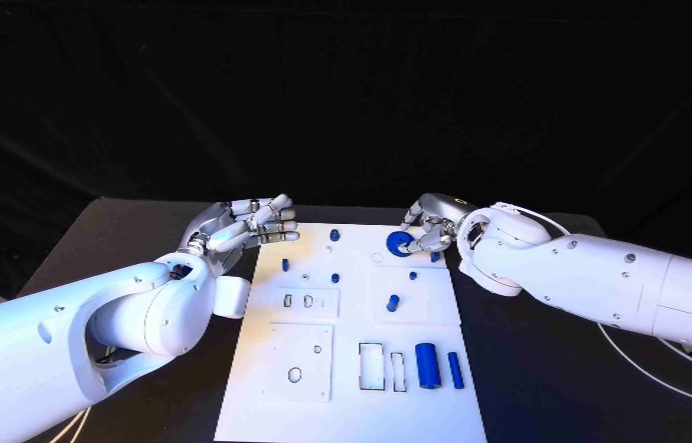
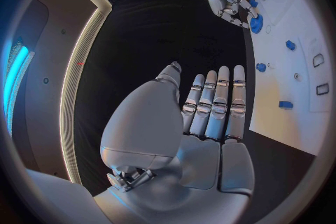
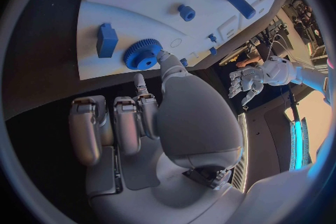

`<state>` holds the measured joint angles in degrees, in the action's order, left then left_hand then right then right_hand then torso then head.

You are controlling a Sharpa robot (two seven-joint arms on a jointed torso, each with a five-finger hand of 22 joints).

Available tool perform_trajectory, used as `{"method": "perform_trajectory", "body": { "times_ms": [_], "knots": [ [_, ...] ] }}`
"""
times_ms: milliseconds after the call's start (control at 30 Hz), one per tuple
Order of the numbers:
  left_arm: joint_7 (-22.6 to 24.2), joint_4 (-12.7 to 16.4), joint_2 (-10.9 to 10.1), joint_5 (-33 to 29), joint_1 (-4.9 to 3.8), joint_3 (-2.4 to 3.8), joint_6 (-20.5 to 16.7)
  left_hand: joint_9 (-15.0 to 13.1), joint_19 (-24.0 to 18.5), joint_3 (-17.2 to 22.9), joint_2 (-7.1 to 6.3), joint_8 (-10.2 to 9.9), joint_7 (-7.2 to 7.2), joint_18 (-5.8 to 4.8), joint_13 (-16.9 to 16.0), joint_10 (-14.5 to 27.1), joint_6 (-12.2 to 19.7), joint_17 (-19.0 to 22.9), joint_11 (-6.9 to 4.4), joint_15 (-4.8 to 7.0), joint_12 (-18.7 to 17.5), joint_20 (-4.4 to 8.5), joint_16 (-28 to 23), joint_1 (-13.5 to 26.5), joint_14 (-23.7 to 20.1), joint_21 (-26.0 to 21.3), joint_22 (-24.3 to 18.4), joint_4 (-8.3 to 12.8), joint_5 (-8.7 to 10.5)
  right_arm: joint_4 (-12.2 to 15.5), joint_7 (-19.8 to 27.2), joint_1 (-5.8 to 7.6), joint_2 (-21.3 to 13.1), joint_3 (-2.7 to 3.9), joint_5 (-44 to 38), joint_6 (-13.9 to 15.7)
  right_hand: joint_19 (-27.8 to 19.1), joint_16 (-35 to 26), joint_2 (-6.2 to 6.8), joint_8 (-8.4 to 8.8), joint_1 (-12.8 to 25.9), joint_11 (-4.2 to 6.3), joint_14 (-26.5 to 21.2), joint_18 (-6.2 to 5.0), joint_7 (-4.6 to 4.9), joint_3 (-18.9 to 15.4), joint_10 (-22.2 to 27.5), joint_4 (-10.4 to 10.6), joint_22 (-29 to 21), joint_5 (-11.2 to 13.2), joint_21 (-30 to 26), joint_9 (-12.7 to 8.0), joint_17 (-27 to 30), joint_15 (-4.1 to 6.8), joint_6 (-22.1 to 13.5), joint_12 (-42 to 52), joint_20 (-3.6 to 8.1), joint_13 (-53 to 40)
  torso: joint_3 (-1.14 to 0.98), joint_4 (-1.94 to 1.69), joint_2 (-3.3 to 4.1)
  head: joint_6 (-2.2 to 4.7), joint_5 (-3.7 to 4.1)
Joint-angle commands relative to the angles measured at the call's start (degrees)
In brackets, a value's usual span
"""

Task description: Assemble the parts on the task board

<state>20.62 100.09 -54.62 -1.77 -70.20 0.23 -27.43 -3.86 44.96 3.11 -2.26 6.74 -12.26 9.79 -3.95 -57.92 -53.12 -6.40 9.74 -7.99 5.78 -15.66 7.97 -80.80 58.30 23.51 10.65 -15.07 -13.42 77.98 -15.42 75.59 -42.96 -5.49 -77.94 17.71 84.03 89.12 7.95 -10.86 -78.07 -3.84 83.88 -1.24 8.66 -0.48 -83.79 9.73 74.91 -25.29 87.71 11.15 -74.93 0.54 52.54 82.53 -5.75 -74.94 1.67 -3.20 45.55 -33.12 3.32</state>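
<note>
board: white task board [image 1: 351, 363] in the middle of the black desk [image 1: 116, 233]; all places below are relative to it.
gear: blue gear [image 1: 398, 243] at the board's far right part, sitting on the board surface; looks like the step in hand.
right hand: right hand [image 1: 430, 228] at the far right edge, fingertips touching the gear's rim; cannot tell if it's a real pinch or just contact.
left hand: left hand [image 1: 245, 225] hovers off the board's far left corner, fingers apart and straight, nothing in it.
seated: several small blue pegs [image 1: 391, 303] stand in the far half, judged already in place.
loose: blue cylinder [image 1: 427, 363] and thinner blue bar [image 1: 454, 370] lie near the right edge of the near half, beside 2 empty slots [image 1: 371, 366].
progress: judged partway; gear, cylinder and bar left, plus open cutouts on the near left.
</note>
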Motion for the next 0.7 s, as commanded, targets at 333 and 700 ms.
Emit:
{"method": "perform_trajectory", "body": {
  "times_ms": [333,700],
  "knots": [
    [0.1,0.1,0.1,-0.1,-0.06,0.04,1.2,0.1,0.1,-0.1,-0.01,-0.2,-0.04,0.61,0.1,0.0,-0.2,-0.1,0.22,-0.11,-0.2,-0.12,-0.2,-0.7,-0.1,0.3,0.1,0.1,0.25,-1.2,-0.5,-0.73,0.9,-0.10,-3.2,-1.8,3.8,0.4,-0.29,-0.48,-0.6,-0.04,5.8,0.45,-0.01,-0.3,-0.4,0.1,12.2,-0.3,0.3,0.2,-13.9,-0.38,-0.3,0.6,-0.30,-7.6,-0.04,0.03,0.00,-0.58,-0.25],
    [0.0,0.1,0.1,-0.1,-0.06,0.04,1.2,0.1,0.0,-0.1,-0.02,-0.3,-0.06,0.61,0.1,0.0,-0.2,-0.1,0.23,-0.11,-0.3,-0.13,-0.3,-0.7,-0.1,0.3,0.1,0.1,0.25,-1.4,-0.4,-1.00,1.1,-0.11,-3.8,-1.7,4.2,0.5,-1.83,-2.12,-2.3,0.32,5.9,0.58,-0.46,0.7,-1.0,-0.2,12.7,1.2,0.6,0.7,-14.2,-0.16,1.6,1.6,-0.22,-8.6,-0.03,0.05,0.01,-0.75,-0.30]
  ]
}}
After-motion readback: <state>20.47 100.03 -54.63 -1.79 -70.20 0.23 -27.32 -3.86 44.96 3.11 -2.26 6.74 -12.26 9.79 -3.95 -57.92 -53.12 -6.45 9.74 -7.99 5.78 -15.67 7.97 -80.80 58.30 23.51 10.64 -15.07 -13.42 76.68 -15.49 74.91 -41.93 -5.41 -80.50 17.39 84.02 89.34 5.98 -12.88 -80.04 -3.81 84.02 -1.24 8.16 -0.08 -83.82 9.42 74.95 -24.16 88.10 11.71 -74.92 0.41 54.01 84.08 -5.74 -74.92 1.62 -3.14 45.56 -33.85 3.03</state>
